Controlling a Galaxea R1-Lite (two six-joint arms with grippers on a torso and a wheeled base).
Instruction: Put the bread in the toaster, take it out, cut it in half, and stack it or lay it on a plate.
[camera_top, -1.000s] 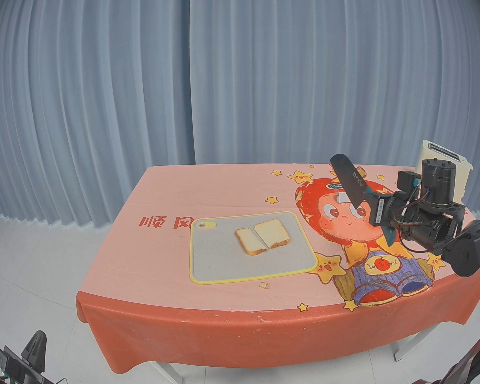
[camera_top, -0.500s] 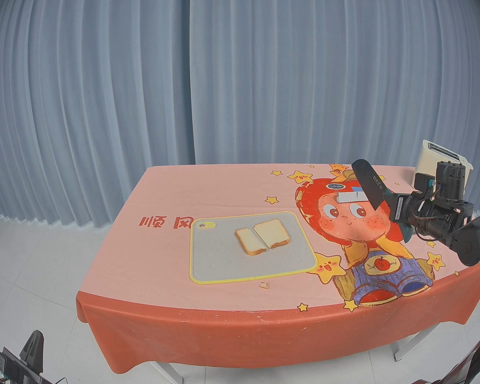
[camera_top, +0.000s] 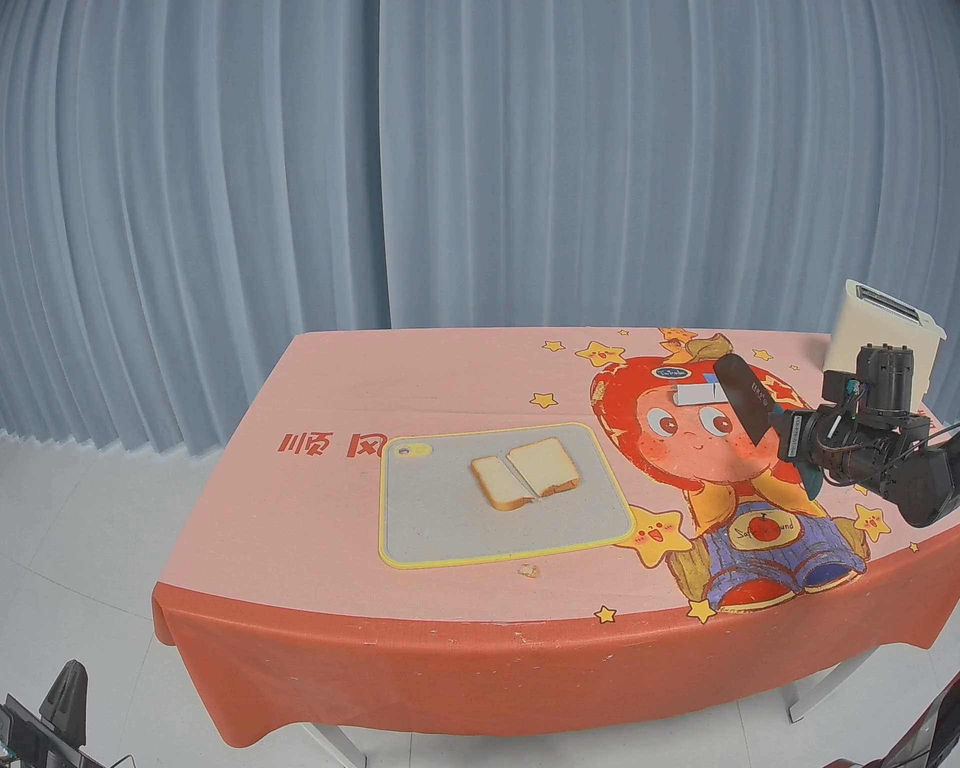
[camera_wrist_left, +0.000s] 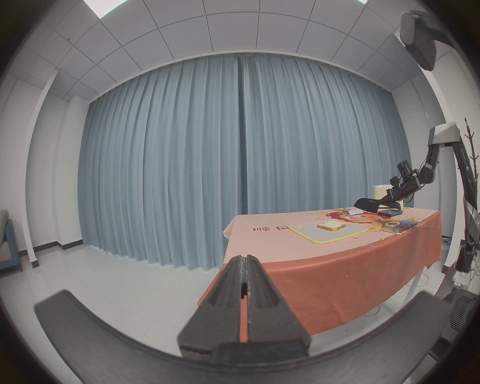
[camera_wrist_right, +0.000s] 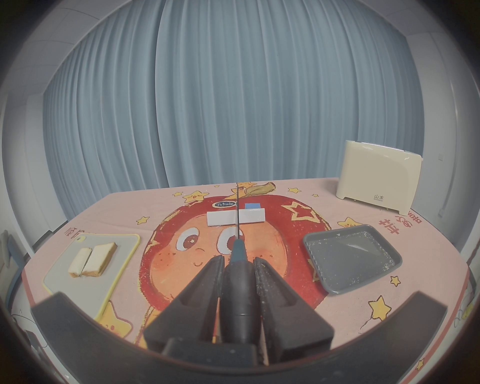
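Two toasted bread halves (camera_top: 525, 473) lie side by side on the grey, yellow-rimmed cutting board (camera_top: 440, 520); they also show in the right wrist view as bread halves (camera_wrist_right: 93, 258). My right gripper (camera_top: 792, 437) hovers low over the table's right side, shut on the handle of a black-bladed knife (camera_top: 745, 398). In its wrist view the right gripper (camera_wrist_right: 238, 265) clamps the knife (camera_wrist_right: 238, 250) edge-on. The cream toaster (camera_top: 882, 322) stands at the far right corner. My left gripper (camera_wrist_left: 243, 295) hangs well off the table, fingers pressed together on nothing.
A grey tray (camera_wrist_right: 351, 255) lies between the knife and the toaster (camera_wrist_right: 378, 175). A small white block (camera_top: 700, 394) sits on the cartoon print under the blade. A crumb (camera_top: 527, 571) lies in front of the board.
My right arm has carried the knife to the right and down, away from the cutting board. The bread halves have stayed put.
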